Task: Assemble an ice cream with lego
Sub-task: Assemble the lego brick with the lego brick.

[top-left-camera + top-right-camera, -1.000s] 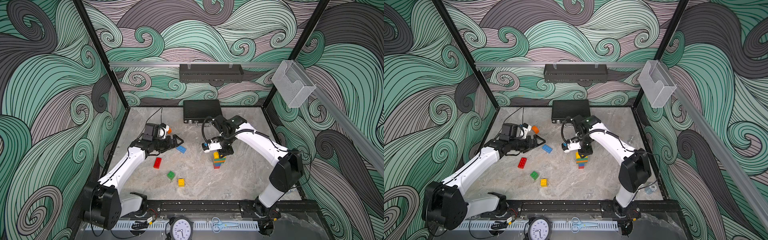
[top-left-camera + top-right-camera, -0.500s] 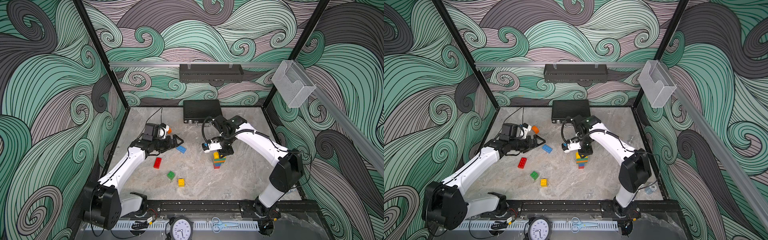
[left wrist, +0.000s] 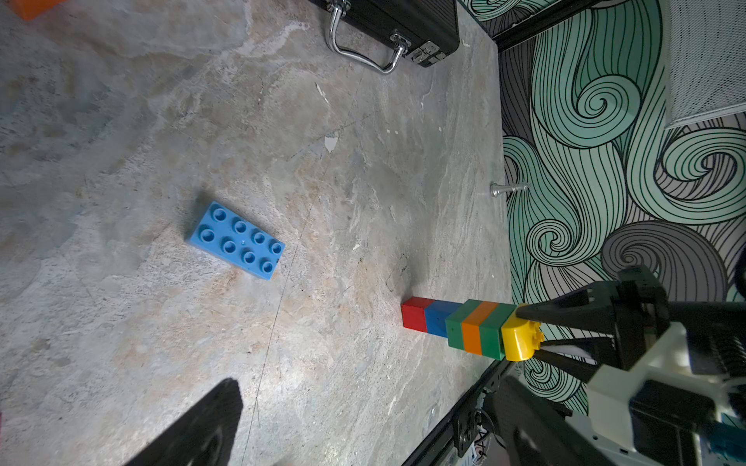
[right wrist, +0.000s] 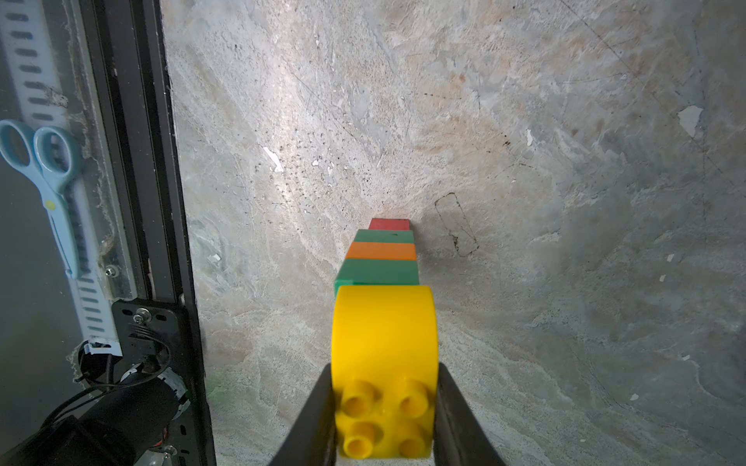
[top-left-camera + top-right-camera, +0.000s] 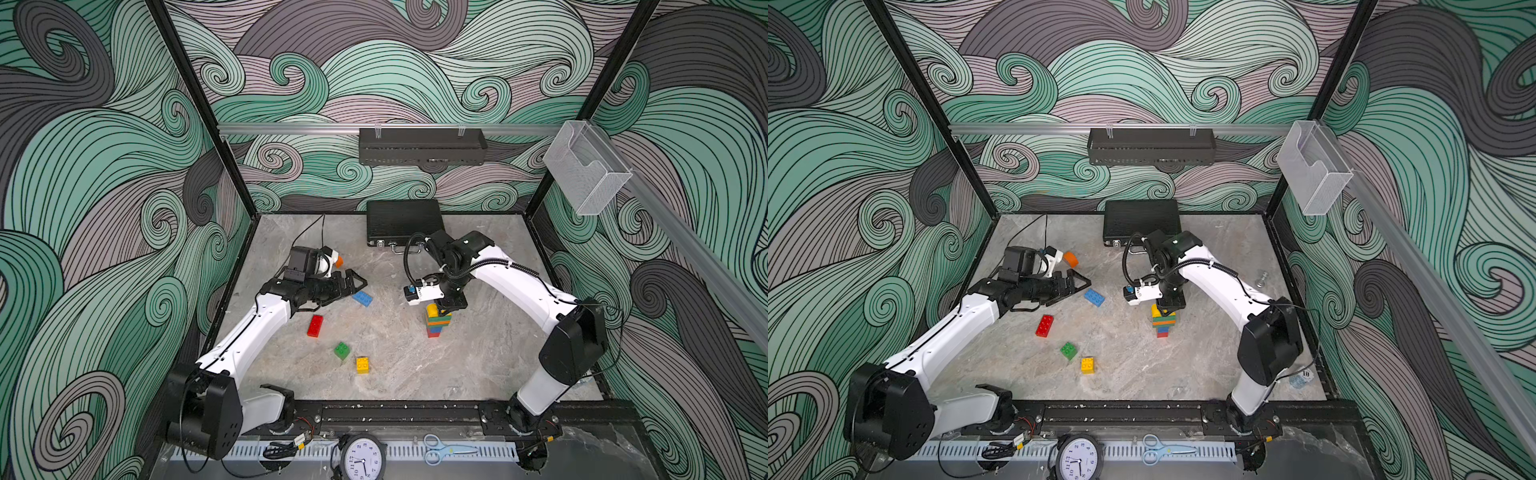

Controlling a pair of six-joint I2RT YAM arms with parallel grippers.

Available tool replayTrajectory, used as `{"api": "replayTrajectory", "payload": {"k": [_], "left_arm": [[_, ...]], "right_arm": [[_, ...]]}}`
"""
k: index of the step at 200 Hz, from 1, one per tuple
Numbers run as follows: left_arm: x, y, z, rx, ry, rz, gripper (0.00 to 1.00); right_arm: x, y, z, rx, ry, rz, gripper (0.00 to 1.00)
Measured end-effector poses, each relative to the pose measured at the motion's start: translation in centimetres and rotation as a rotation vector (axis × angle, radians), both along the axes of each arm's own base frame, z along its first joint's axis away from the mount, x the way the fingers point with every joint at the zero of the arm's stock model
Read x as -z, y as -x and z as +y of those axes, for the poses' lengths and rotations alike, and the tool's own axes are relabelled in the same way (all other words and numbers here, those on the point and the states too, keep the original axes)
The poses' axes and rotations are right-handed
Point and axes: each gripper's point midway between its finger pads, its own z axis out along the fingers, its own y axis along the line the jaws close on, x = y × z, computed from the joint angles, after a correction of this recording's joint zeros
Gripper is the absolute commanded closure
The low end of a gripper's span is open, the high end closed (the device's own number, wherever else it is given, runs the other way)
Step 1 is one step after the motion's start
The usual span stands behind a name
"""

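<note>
Nearly capped: a yellow dome on a thin tower

The right claw (image 4: 383,383) is clamped on the yellow half-round piece (image 4: 383,331), one finger on each flat side. That piece sits on top of the tower (image 5: 438,322), just right of centre in both top views. The left claw (image 5: 355,284) is spread wide with nothing in it, left of centre, its tips near the blue brick (image 5: 362,298).

The danger, I judge, lies in the foot. The bottom red block (image 3: 415,318) is narrower than the green and orange layers above, and nothing braces the tower. Any sideways drag as the fingers let go could tip it. If the dome is not pressed fully home, it may lift off with the fingers.

Whether the studs have fully bitten cannot be told; from the left wrist camera the seam looks tight, no more. From the right wrist camera the blue layer is hidden. The orange piece (image 5: 1071,259), upper left on the floor, sits partly behind the left wrist. Both left fingers show in the left wrist view, and they are cut off at the frame's edge. The red brick (image 5: 315,325), green brick (image 5: 342,350) and yellow brick (image 5: 362,365) lie loose, lower left of the tower.
</note>
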Motion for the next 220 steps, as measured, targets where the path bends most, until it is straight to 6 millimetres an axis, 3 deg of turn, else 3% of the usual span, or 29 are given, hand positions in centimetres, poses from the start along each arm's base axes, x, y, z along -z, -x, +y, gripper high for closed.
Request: {"api": "replayTrajectory", "payload": {"k": [220], "left_arm": [[0.01, 0.00, 0.01, -0.001, -0.001, 0.000, 0.02]], "right_arm": [[0.05, 0.22, -0.05, -0.005, 0.002, -0.005, 1.00]]}}
